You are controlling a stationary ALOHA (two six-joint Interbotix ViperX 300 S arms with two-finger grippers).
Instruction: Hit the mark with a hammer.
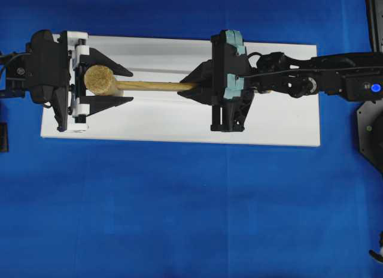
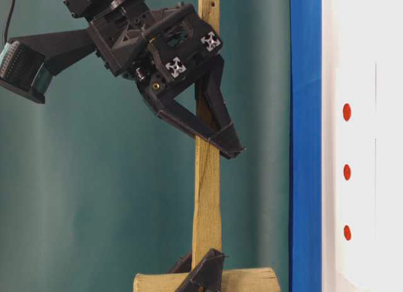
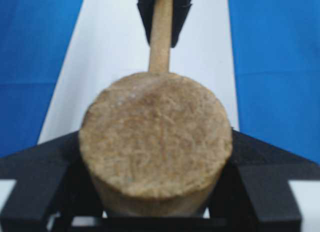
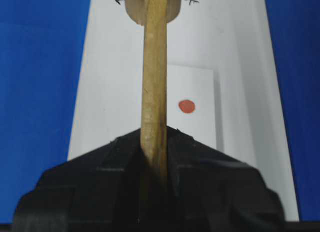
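Blue worktop (image 1: 179,218) carries white board (image 1: 269,119). Left fingers (image 1: 108,83) half-spread, clamping hammer (image 1: 100,80) by its thick round light-wood head; right fingers (image 1: 192,89) fully closed on slim squared handle. Hammer spans between them above board, red dot (image 4: 186,106) below.

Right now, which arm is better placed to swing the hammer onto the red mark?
The right one, probably. Its pincer is shut on the hammer at the handle, giving leverage. The left pincer only clasps the head, and a red mark lies on the white board below.
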